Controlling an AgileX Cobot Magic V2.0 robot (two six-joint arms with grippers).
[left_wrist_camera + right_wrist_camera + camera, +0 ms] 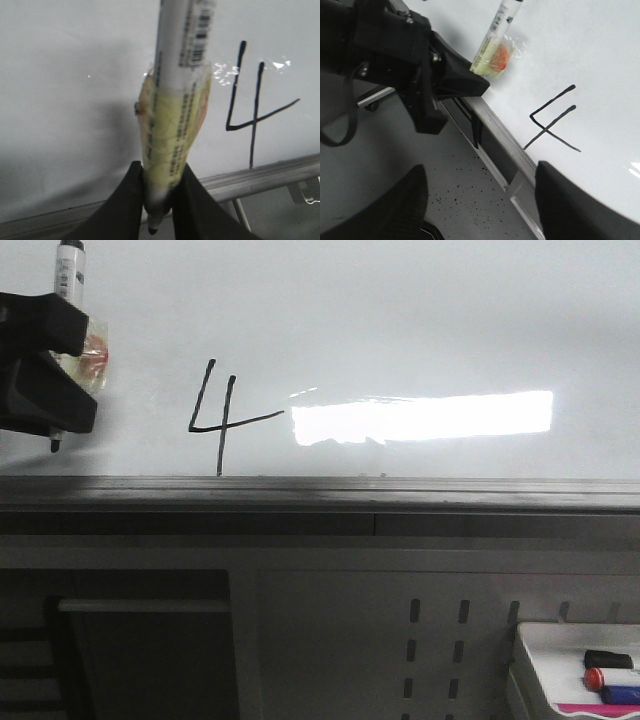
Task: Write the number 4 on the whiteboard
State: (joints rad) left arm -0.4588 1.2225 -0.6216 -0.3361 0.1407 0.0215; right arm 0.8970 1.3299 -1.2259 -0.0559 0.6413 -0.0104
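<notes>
Jaws of the left gripper [159, 200] clamp a marker [176, 115] beside the finished 4 [222, 418] on the whiteboard [420, 320]; lift straight off to avoid smudging, right gripper [477, 200] jaws apart.

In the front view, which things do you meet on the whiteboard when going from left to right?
Left gripper holding the marker → the number 4 → the bright glare, all on the whiteboard.

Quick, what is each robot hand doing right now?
Left gripper: closed, holding the marker beside the number 4.
Right gripper: open, holding nothing.
</notes>
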